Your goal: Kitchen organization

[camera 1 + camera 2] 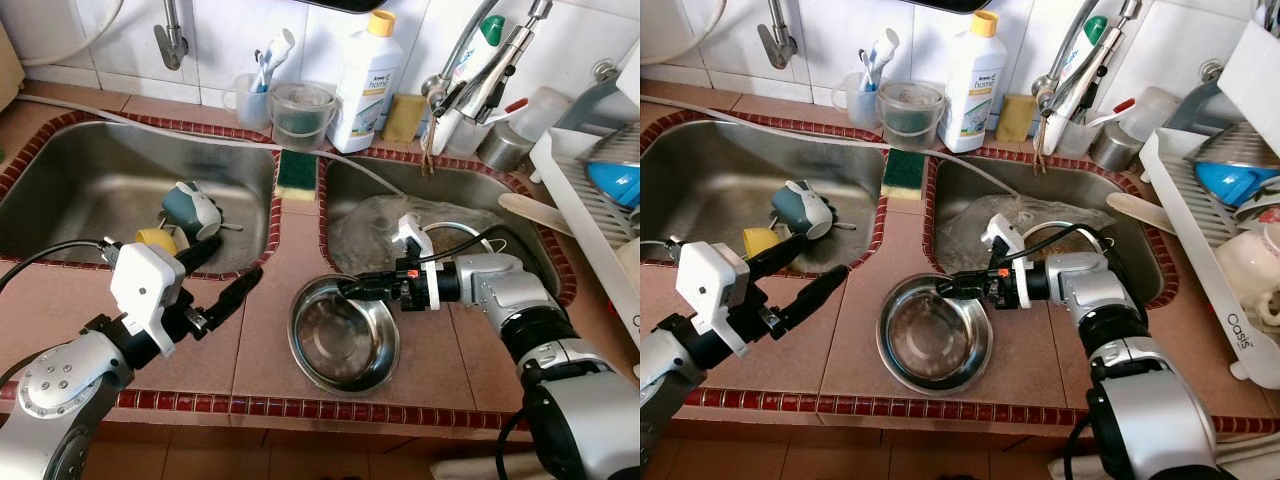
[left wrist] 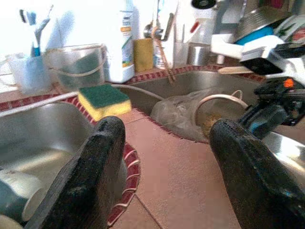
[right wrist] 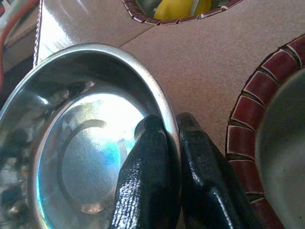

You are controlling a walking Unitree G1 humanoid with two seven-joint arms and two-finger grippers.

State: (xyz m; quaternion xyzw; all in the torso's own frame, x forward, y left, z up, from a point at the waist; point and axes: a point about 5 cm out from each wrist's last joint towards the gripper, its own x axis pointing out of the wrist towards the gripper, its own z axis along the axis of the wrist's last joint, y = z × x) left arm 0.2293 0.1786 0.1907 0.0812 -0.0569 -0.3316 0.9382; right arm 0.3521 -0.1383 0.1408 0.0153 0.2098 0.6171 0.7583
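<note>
My right claw (image 1: pixel 352 288) pinching steel bowl (image 1: pixel 343 335) rim, frame centre; left claw (image 1: pixel 228 272) spread wide, lower left, nearby.

Counts: sink basins, 2 (image 1: pixel 120 170) (image 1: pixel 500 200). Steel bowl on counter, 1 (image 1: pixel 343 335). Sponges, 2: green-topped (image 1: pixel 296 170), yellow at 12 o'clock (image 1: pixel 403 117). Detergent bottle, 1 (image 1: pixel 366 85). Mugs in left basin, 2 (image 1: pixel 190 207) (image 1: pixel 158 240).

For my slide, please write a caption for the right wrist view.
Right gripper shut on the rim of a steel bowl on the tiled counter.
</note>
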